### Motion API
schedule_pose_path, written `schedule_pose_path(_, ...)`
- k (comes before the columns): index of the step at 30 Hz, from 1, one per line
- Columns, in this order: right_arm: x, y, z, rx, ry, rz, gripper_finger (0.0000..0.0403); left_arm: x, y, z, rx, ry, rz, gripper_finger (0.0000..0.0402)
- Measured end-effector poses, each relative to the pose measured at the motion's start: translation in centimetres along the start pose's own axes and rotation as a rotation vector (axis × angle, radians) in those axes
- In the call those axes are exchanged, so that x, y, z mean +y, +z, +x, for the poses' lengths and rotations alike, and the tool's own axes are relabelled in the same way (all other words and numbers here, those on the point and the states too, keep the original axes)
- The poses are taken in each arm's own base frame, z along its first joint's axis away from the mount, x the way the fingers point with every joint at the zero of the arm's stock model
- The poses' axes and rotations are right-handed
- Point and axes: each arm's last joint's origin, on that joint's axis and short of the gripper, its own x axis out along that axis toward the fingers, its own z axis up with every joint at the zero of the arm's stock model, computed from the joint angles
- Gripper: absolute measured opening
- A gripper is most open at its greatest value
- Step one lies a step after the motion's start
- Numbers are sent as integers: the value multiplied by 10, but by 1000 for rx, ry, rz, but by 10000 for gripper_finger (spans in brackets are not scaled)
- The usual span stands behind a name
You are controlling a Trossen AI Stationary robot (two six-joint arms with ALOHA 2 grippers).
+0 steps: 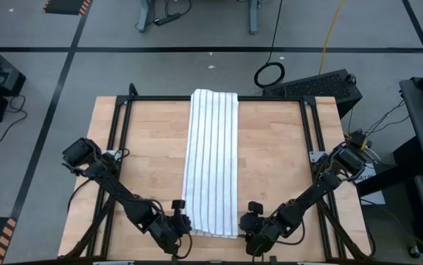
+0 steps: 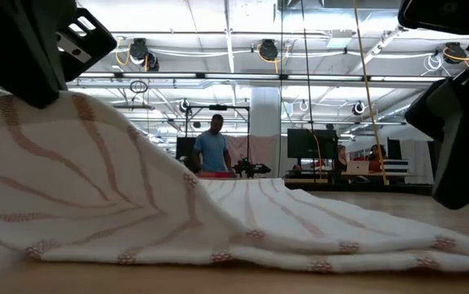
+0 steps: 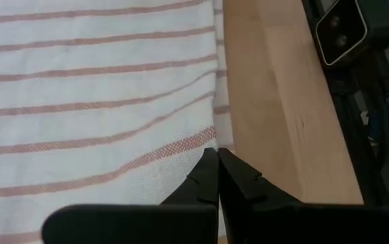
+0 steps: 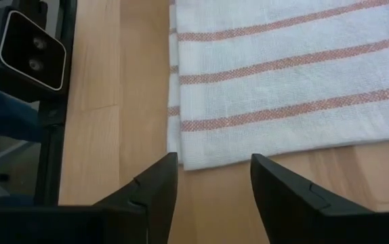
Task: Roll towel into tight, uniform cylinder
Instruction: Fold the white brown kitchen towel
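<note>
The white towel [image 1: 213, 162] with thin stripes lies lengthwise on the wooden table, from the far edge to near the front edge. My left gripper [image 3: 217, 159] is at its near left corner and shut on it. In the low view that corner [image 2: 71, 122] is raised under the gripper [image 2: 30, 57], and the cloth slopes down to the table. My right gripper [image 4: 211, 173] is open just short of the near right corner [image 4: 188, 159], which lies flat on the wood ahead of the gap between the fingers. My left gripper pinches the towel's near left corner [image 3: 205, 144] between its two shut fingers, at their free ends. The fingers slant down at it from the table's near left. One layer or several, I cannot tell. The corner is lifted off the table while the rest of the towel [image 2: 300, 220] lies on it.
A small black camera box [image 4: 32, 54] stands at the table's front edge between the two arms. A black frame rail [image 1: 219, 98] runs around the tabletop. Bare wood [image 1: 152, 154] lies on either side of the towel.
</note>
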Motion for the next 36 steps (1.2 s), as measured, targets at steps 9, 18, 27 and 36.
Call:
schedule_pose_path(9,-1,1,0,-54,-49,-17,176,0,0,0,-8,16,41,2)
schedule_pose_path(18,-3,4,-1,-146,-147,-150,176,1,0,0,-30,54,45,2)
schedule_pose_path(27,3,-3,-6,-204,-181,-153,176,-2,-5,-2,-17,84,127,2)
schedule_pose_path(36,18,-22,-13,-256,-172,-142,176,0,-7,-2,3,96,119,2)
